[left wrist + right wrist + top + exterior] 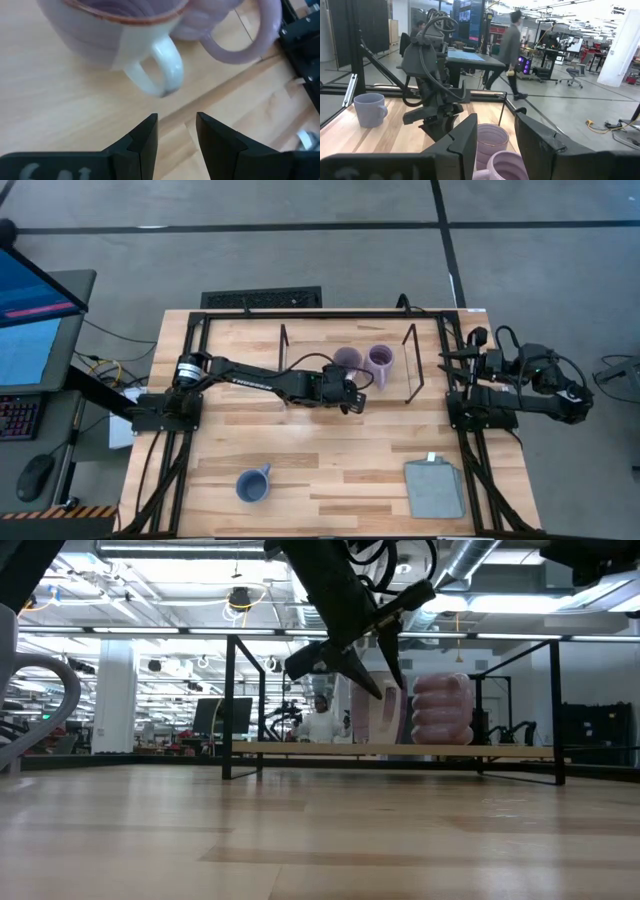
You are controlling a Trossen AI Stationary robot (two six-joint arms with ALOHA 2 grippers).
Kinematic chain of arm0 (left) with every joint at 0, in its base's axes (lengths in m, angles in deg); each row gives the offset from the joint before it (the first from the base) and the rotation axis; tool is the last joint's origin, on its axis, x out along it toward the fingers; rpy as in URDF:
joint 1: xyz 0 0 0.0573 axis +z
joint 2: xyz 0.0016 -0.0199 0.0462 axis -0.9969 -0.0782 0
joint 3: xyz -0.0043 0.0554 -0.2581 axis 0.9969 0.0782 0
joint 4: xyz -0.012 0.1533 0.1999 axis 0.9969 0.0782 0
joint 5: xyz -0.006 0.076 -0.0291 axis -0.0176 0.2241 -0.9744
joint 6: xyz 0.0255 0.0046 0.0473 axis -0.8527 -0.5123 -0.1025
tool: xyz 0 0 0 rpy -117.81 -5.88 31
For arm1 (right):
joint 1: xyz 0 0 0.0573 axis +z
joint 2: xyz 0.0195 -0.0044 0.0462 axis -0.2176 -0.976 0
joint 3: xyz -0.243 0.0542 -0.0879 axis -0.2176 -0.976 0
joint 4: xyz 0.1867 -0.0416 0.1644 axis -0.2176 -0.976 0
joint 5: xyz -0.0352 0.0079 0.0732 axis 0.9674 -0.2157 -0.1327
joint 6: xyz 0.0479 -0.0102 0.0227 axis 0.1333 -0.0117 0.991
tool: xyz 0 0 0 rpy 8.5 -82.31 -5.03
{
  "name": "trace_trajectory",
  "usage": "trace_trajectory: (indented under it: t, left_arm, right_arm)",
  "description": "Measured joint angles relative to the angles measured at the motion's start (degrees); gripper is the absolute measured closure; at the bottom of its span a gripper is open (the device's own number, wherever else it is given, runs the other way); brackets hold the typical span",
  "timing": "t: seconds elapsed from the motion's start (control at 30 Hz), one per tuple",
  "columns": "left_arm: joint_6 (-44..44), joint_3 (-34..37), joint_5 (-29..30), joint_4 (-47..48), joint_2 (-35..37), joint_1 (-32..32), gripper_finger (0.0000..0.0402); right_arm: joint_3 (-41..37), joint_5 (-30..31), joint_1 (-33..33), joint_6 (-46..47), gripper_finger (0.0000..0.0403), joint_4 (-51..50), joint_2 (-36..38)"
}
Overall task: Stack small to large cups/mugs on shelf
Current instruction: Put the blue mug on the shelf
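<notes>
Left hand (352, 402): fingers parted, empty, just in front of the shelf.
Light purple ceramic mugs (347, 362) (381, 360): side by side on the light wooden shelf (305, 365), just beyond the left hand.
Blue mug (252, 484): on the bench (330, 470), well apart.
Right hand (495, 131): open, beside the bench's right edge.

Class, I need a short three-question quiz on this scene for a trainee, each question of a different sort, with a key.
1. True or false: the blue mug stands on the shelf.
2. How many purple mugs are on the shelf?
3. Which pincer is at the smooth purple mug: A left, B right?

Key
1. False: it stands on the table, near the front edge.
2. Two: the smooth one and the ribbed purple mug, side by side.
3. A: the left pincer, open, empty. The right pincer waits at the table's right edge.
</notes>
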Motion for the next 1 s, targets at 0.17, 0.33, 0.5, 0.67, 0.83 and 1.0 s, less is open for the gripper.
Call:
trace_trajectory:
  t: [0.17,0.33,0.5,0.67,0.83,1.0]
  left_arm:
    - [-2.4,0.0,-2.2,-0.1,0.0,-1.5,0.0278]
    - [-10.4,0.0,-3.4,-0.6,0.0,-4.8,0.0278]
    - [-17.7,0.0,-0.3,-1.1,0.0,-7.3,0.0278]
    - [-22.5,0.0,6.2,-0.3,0.0,-8.4,0.0278]
    - [-25.6,0.0,10.9,2.8,0.0,-8.4,0.0278]
    - [-24.5,0.0,19.4,10.8,0.7,-8.3,0.0278]
  right_arm:
    - [0.0,0.0,0.0,0.0,0.0248,0.0,0.0]
    - [0.0,0.0,0.0,0.0,0.0250,0.0,0.0]
    - [0.0,0.0,0.0,0.0,0.0248,0.0,0.0]
    - [0.0,0.0,0.0,0.0,0.0248,0.0,0.0]
    - [0.0,0.0,0.0,0.0,0.0250,0.0,0.0]
    - [0.0,0.0,0.0,0.0,0.0248,0.0,0.0]
